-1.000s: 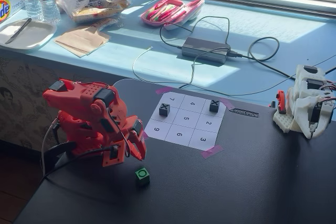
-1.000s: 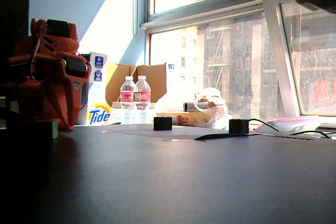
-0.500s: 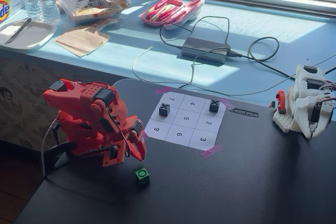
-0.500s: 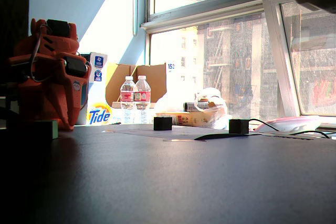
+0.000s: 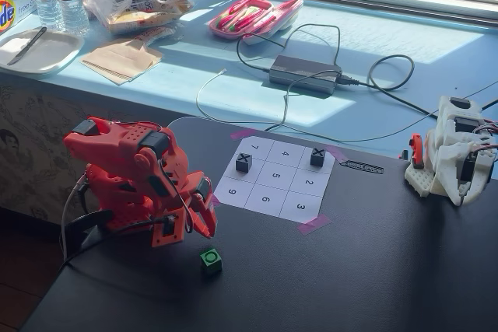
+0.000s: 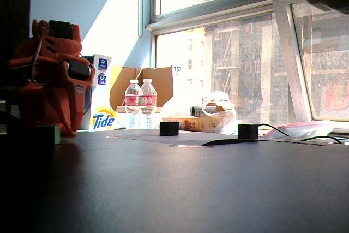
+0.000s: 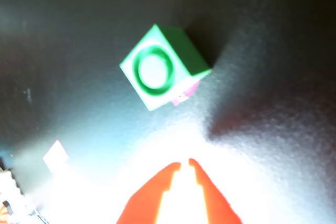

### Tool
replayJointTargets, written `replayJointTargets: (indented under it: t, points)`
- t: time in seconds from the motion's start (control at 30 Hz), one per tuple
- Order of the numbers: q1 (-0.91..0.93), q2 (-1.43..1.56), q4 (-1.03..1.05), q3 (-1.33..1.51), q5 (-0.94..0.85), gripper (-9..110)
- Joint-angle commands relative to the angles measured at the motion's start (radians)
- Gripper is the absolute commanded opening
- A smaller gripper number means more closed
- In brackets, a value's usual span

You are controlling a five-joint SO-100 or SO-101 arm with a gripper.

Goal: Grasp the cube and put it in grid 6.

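One green cube (image 5: 211,259), two black cubes (image 5: 243,162).

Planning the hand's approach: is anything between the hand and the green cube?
No. In the wrist view only bare dark tabletop separates the hand from the green cube.

digits 2–7, 9 on paper grid (image 5: 268,199); "tide" on box (image 6: 102,119); "o" ring on cube (image 5: 211,259).

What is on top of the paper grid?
Two black X cubes stand on the grid, one in a corner cell, one in a middle edge cell. The green cube lies off it. Digits under the cubes are covered.
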Motion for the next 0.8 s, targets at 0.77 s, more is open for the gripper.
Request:
replayJointTargets:
  t: [0.77]
  points:
    - [0.120, -0.841, 0.249, -1.034, 0.304, 19]
